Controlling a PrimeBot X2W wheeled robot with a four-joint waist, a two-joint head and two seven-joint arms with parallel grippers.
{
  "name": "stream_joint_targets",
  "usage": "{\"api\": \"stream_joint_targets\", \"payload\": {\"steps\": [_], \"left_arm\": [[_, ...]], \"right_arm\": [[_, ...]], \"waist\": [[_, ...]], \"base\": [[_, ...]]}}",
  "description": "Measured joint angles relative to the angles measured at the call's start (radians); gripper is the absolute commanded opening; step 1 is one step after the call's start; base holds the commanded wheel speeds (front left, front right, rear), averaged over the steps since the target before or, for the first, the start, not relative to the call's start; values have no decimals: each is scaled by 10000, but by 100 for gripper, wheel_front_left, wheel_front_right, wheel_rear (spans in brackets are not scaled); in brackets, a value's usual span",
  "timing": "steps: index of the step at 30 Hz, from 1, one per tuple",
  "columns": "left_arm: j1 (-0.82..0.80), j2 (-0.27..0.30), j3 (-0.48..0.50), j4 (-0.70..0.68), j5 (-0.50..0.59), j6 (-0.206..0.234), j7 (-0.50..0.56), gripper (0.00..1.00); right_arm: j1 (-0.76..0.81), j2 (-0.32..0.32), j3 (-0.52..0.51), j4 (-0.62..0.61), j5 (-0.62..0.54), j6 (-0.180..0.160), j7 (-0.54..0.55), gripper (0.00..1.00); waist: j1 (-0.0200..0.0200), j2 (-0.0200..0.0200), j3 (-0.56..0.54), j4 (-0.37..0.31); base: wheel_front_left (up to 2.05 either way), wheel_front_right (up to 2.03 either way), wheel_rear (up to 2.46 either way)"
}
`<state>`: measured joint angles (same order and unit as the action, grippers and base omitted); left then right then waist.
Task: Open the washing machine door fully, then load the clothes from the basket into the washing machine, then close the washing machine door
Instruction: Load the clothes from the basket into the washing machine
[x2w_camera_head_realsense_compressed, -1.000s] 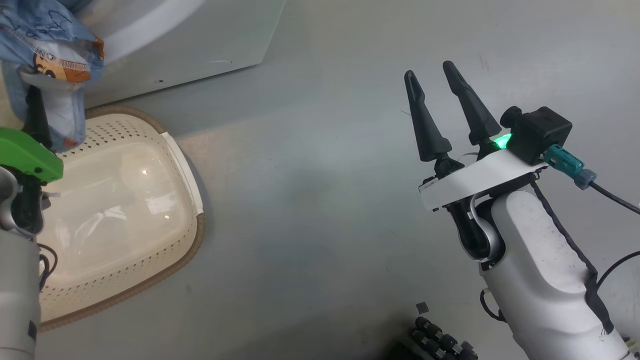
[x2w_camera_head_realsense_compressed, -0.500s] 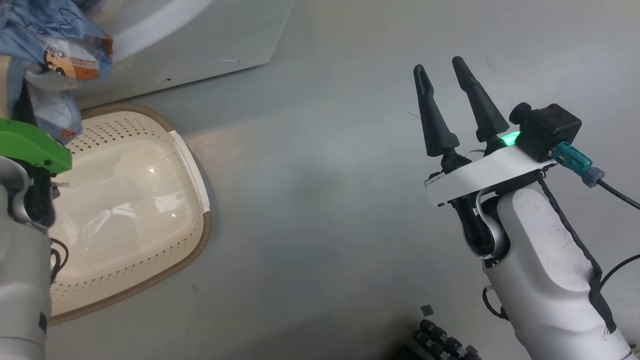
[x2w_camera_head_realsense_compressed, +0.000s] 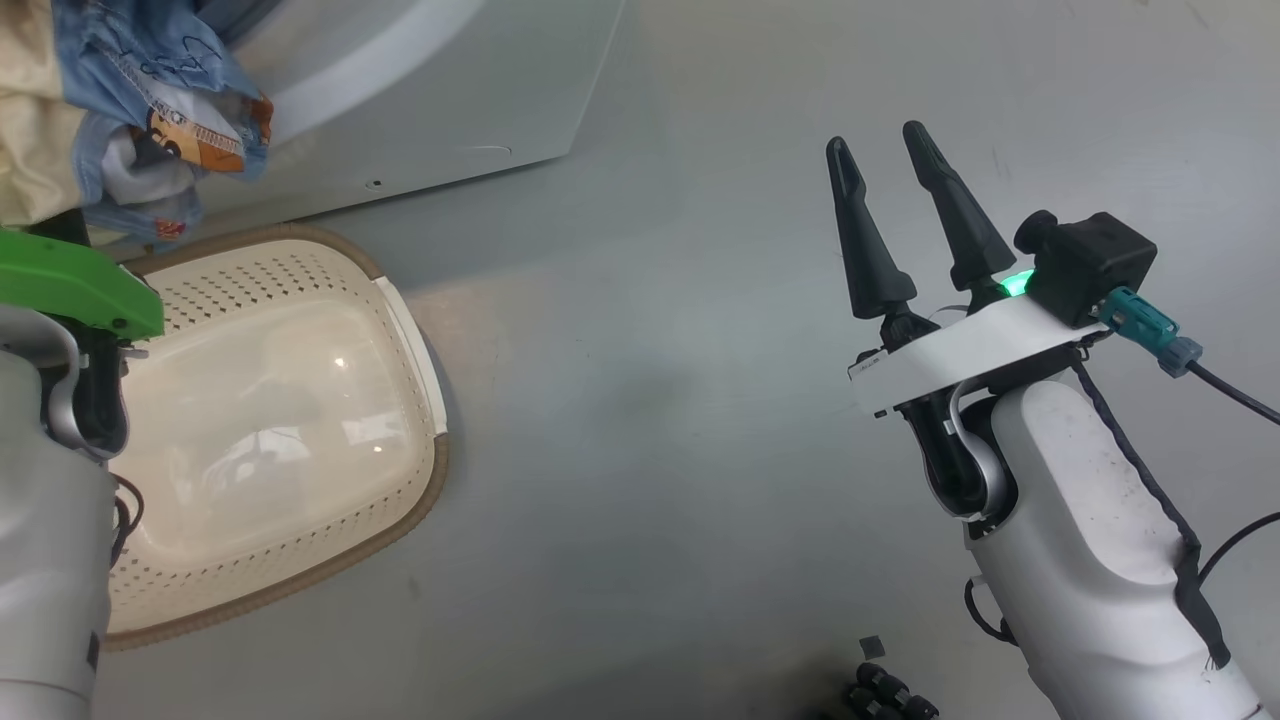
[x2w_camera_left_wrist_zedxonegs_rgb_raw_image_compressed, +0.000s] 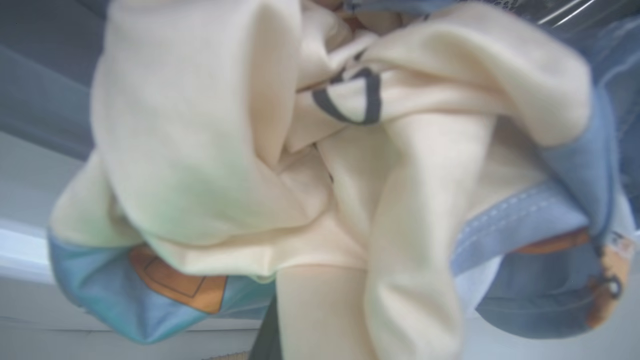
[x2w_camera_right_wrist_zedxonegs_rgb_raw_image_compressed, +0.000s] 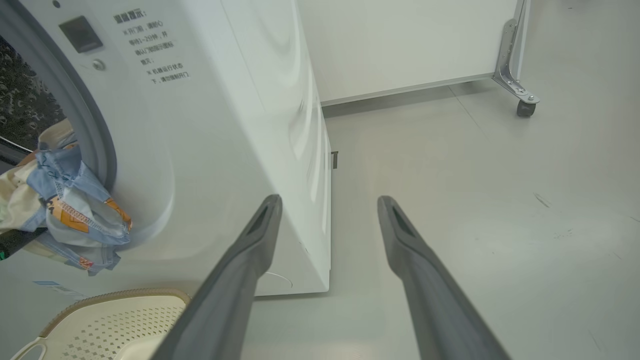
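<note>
The clothes are held as one bunched bundle at the upper left of the head view, above the far rim of the basket and in front of the washing machine. The left gripper is clamped on the clothes, with its fingers almost wholly covered by fabric. In the left wrist view, cream lining and blue printed panels are pressed close to the lens. In the right wrist view, the bundle is shown at the left edge, at the lower lip of the opening, with the perforated drum behind it. The right gripper is held at the right of the head view over the grey floor, well apart from the basket, fingers spread. A castor under a white panel is seen at the upper right of the right wrist view.
</note>
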<state>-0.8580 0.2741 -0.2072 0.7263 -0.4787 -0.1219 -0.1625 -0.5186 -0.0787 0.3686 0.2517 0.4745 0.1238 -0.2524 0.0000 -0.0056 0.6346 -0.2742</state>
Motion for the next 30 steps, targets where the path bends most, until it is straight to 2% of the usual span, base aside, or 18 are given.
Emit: {"api": "stream_joint_targets", "payload": {"steps": [8, 18, 23, 30], "left_arm": [[96, 40, -577, -1030, -2, 0, -324, 0], [82, 81, -688, -1810, -472, 0, -299, 0], [-364, 219, -663, -1795, -800, 0, 316, 0], [-1568, 800, -330, -1304, -911, 0, 1346, 0]], "right_arm": [[72, 13, -84, 56, 2, 0, 0, 100], [243, 15, -165, 54, 2, 0, 0, 100], [244, 15, -59, 35, 4, 0, 0, 100], [241, 69, 196, -63, 36, 0, 0, 100]], "waist": [[-1, 0, -305, -12], [0, 0, -537, 22], [0, 0, -516, 33], [1, 0, -174, -134]], "base": [[0, 0, 0], [0, 0, 0], [0, 0, 0], [0, 0, 0]]}}
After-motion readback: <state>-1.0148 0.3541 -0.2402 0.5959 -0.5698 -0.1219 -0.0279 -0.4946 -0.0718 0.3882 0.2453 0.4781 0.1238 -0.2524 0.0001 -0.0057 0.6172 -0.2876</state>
